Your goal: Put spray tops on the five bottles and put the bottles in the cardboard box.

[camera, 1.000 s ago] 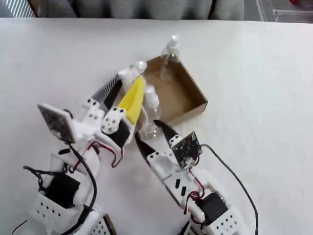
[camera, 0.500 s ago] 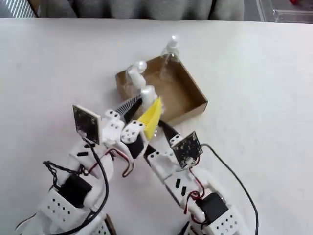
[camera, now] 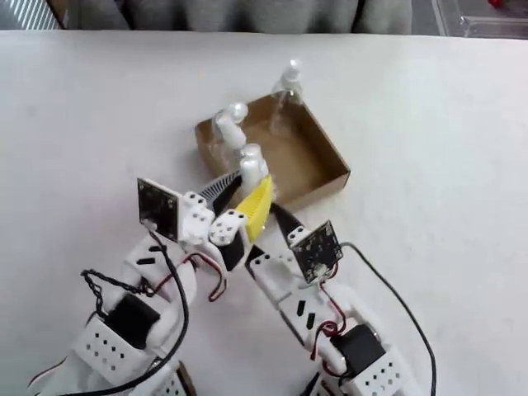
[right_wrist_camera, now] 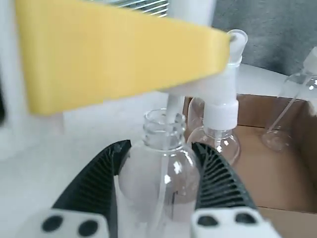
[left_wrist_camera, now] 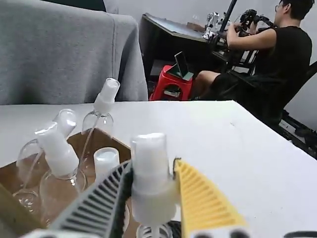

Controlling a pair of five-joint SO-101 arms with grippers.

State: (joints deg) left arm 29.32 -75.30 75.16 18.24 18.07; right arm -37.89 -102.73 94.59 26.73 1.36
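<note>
Right claw (right_wrist_camera: 159, 148) clamps the clear plastic bottle (right_wrist_camera: 158, 178); left claw (left_wrist_camera: 152, 168), clamping the white plastic spray top (left_wrist_camera: 148, 148), should lower plumb, then twist.

White table (camera: 429, 107) forms the work surface. Grey fabric (left_wrist_camera: 59, 54) hangs behind its far edge. Beyond stand a dark desk (left_wrist_camera: 163, 44) and a red stool (left_wrist_camera: 168, 88).

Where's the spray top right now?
The spray top is pinched in the left claw, over the open bottle the right claw holds, tube in its neck, just outside the near wall of the cardboard box in the high view.
</note>
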